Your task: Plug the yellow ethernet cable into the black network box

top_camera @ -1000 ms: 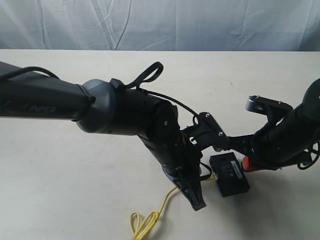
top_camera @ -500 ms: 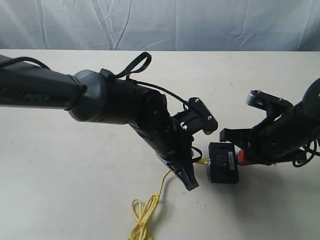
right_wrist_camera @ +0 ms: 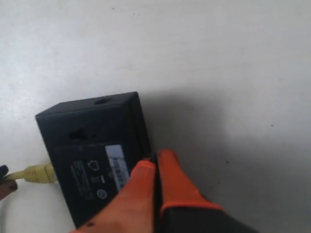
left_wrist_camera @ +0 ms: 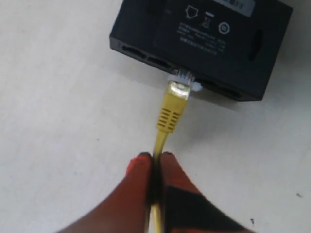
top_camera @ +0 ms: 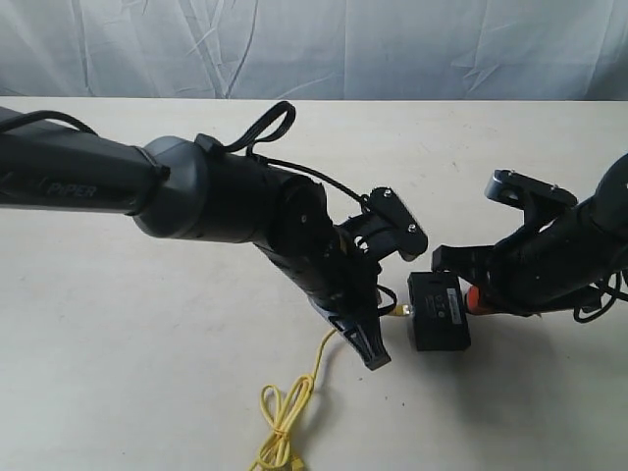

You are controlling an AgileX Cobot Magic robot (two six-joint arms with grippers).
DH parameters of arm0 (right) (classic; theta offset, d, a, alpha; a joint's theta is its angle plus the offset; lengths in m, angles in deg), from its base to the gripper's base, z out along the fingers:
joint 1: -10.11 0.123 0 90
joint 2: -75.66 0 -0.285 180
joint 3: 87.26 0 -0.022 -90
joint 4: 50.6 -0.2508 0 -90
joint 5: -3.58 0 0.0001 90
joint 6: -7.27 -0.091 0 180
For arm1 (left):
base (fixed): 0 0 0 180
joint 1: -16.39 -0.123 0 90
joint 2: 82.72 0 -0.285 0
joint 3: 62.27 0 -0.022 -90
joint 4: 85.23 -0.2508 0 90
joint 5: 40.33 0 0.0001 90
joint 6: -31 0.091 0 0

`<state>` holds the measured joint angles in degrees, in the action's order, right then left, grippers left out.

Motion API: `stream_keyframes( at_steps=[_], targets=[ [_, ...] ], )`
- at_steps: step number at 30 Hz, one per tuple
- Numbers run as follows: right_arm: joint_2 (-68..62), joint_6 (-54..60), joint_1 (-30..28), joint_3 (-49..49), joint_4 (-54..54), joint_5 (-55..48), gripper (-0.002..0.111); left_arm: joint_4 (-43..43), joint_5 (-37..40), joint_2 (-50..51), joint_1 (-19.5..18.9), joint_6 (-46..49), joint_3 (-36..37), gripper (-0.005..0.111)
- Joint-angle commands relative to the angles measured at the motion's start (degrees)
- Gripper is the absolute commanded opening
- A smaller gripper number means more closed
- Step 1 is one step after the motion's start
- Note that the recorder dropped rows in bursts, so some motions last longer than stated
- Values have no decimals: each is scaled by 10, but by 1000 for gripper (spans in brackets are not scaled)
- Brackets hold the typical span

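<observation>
The black network box (top_camera: 438,312) lies flat on the table, label side up. My left gripper (left_wrist_camera: 155,156) is shut on the yellow ethernet cable (left_wrist_camera: 158,141) just behind its boot. The clear plug (left_wrist_camera: 183,76) touches a port opening on the box's (left_wrist_camera: 209,34) side wall; how deep it sits I cannot tell. The rest of the cable (top_camera: 294,402) trails toward the table's front in loose loops. My right gripper (right_wrist_camera: 155,158) is shut, its orange tips pressed against the opposite edge of the box (right_wrist_camera: 92,145). The yellow boot (right_wrist_camera: 36,173) shows beyond the box.
The left arm (top_camera: 196,196) stretches across the middle of the table and hides part of it. The right arm (top_camera: 559,255) lies low at the right. A wrinkled cloth backdrop (top_camera: 314,49) hangs behind the table's far edge.
The left arm has moved toward the table's far side with the cable. The box has turned and slid slightly left, and the right gripper has stayed against its far edge. The cable loops shifted.
</observation>
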<state>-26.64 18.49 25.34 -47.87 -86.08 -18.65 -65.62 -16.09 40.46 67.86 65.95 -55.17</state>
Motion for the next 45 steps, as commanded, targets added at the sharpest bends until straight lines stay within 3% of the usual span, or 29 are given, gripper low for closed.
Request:
stream_keyframes(
  at_steps=[1, 5, 7, 9, 11, 14, 19, 23, 28, 33, 45],
  targets=[
    [-1, 6, 2, -1, -8, 1, -1, 14, -19, -8, 0, 0, -2, 19],
    [-1, 7, 2, -1, -5, 0, -1, 7, -19, -8, 0, 0, -2, 31],
    [12, 3, 1, -1, 30, -4, -1, -42, -9, -19, -5, -13, -2, 29],
    [48, -22, 1, -1, 71, -18, -1, -109, 28, -49, -30, -106, -2, 18],
    [103, -23, 1, -1, 113, -38, -1, -180, 93, -99, -73, -219, -2, 1],
    [230, -23, 1, -1, 194, -89, -1, -269, 206, -201, -159, -379, 6, 0],
    [476, -23, 2, -1, 252, -133, -1, -295, 195, -448, -220, -437, 107, 0],
    [693, -22, 2, -1, 288, -140, -1, -296, 119, -662, -222, -464, 225, 0],
    [891, -22, 2, 67, 311, -122, -1, -403, -13, -879, -222, -515, 389, 0],
    [934, -22, 2, 148, 300, -72, -1, -432, -9, -935, -222, -515, 430, 0],
    [937, -22, 2, 157, 299, -124, -1, -436, 5, -946, -222, -515, 431, 0]
  ],
)
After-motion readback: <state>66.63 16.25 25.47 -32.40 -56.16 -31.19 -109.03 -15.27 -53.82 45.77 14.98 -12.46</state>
